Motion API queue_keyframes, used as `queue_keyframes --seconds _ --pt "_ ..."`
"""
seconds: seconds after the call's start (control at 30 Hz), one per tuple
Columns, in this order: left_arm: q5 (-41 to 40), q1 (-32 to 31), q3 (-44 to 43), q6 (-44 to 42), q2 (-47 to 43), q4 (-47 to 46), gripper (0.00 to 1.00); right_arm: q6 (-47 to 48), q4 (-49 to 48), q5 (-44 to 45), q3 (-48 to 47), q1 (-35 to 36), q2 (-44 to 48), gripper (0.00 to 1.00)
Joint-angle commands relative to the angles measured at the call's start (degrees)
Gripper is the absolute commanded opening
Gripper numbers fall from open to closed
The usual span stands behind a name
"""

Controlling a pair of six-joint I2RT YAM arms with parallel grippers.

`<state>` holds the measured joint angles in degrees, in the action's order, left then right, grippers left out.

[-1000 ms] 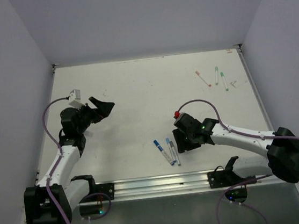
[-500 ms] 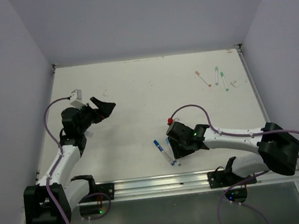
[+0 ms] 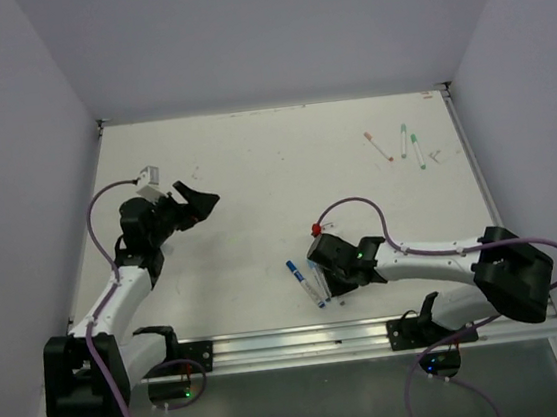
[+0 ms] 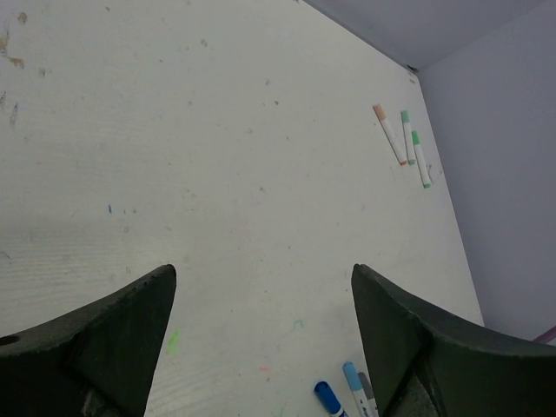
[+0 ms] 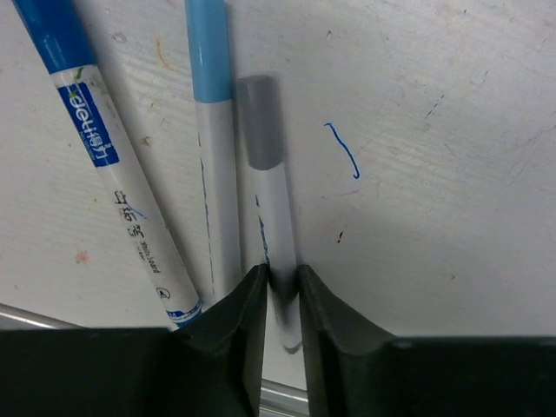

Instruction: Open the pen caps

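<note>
Three pens lie side by side near the front middle of the table. In the right wrist view they have a dark blue cap (image 5: 48, 35), a light blue cap (image 5: 208, 48) and a grey cap (image 5: 259, 122). My right gripper (image 5: 281, 291) is down on the table, its jaws closed on the white barrel of the grey-capped pen (image 5: 276, 217), caps pointing away. In the top view the right gripper (image 3: 329, 279) covers part of this group; the dark blue pen (image 3: 302, 278) shows beside it. My left gripper (image 3: 197, 202) is open and empty, held above the table at the left (image 4: 261, 274).
An orange-ended pen (image 3: 378, 146) and two green-ended pens (image 3: 404, 140) (image 3: 417, 150) lie at the back right, also in the left wrist view (image 4: 389, 135). A metal rail (image 3: 294, 343) runs along the front edge. Walls enclose the table on three sides.
My right gripper has moved left and forward over the three pens and now grips the grey-capped one. The left arm has shifted slightly.
</note>
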<state>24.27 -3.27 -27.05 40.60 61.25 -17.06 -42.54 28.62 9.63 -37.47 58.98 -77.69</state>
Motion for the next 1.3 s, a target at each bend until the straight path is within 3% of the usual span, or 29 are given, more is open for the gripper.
queue_keyframes --seconds 0.0,0.1,0.23,0.37,0.57,0.67,0.93,1.27 --pt "0.3 -1.8 -3.6 -3.1 1.7 1.9 0.85 -2.1 -1.5 3.4 0.8 1.1 -2.6 0.21" --pt "0.5 -5.9 -6.3 -5.0 4.5 2.6 0.84 -2.2 -1.6 5.2 1.4 1.3 -2.0 0.0" --pt "3.7 -11.6 -6.4 -3.7 7.6 -1.8 0.82 1.1 1.4 10.6 -1.4 1.2 1.7 0.0" --pt "9.6 -13.9 -3.5 2.8 10.4 -14.0 0.81 5.4 3.6 12.4 -5.4 1.1 7.0 0.0" --pt "16.7 -18.3 -0.6 12.7 16.0 -32.2 0.75 11.3 1.5 8.2 -8.4 -0.7 9.9 0.0" --pt "16.9 -21.4 -0.5 14.5 18.7 -36.4 0.73 12.4 -1.2 5.9 -8.6 -1.7 10.7 0.0" --pt "12.5 -28.5 -0.5 20.7 25.1 -41.6 0.69 14.4 -4.2 3.8 -12.0 -2.7 9.8 0.0" --pt "9.3 -30.9 -2.7 23.2 29.4 -40.0 0.59 14.9 -5.7 2.3 -12.9 -2.7 8.8 0.0"
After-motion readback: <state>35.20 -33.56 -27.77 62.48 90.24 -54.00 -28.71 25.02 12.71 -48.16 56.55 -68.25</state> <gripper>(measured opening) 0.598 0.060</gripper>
